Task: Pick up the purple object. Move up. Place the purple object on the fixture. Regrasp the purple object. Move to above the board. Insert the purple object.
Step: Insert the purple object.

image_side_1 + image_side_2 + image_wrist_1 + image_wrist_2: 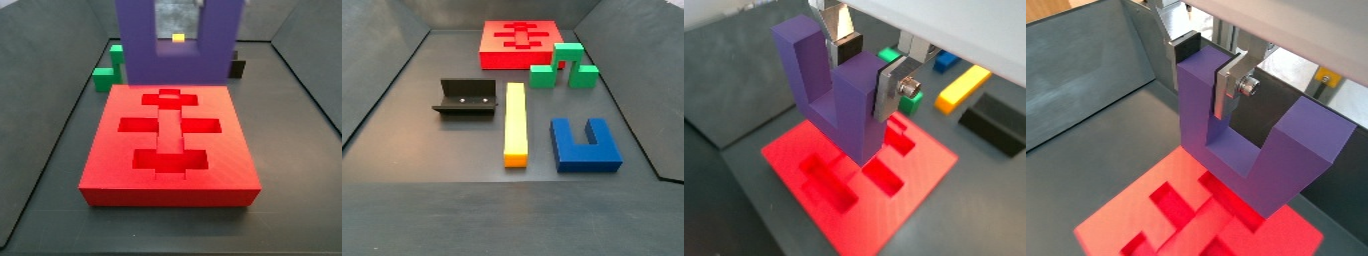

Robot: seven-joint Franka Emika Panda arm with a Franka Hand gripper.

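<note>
In both wrist views my gripper (869,68) (1209,68) is shut on one upright prong of the purple object (838,100) (1253,150). The dark pad presses one face of the prong and the silver plate the opposite face. The purple U hangs prongs up, its base bar well above the red board (791,150) (1120,225) without touching it. In a side view the purple object (140,50) hovers over the far end of the board (221,150). The gripper itself is cut off at that view's top edge. The black fixture (466,98) stands bare on the floor.
A green arch-shaped block stands beside the board (496,55). A yellow bar (515,122) and a blue U-shaped block (585,143) lie further along the floor. Grey walls enclose the work area.
</note>
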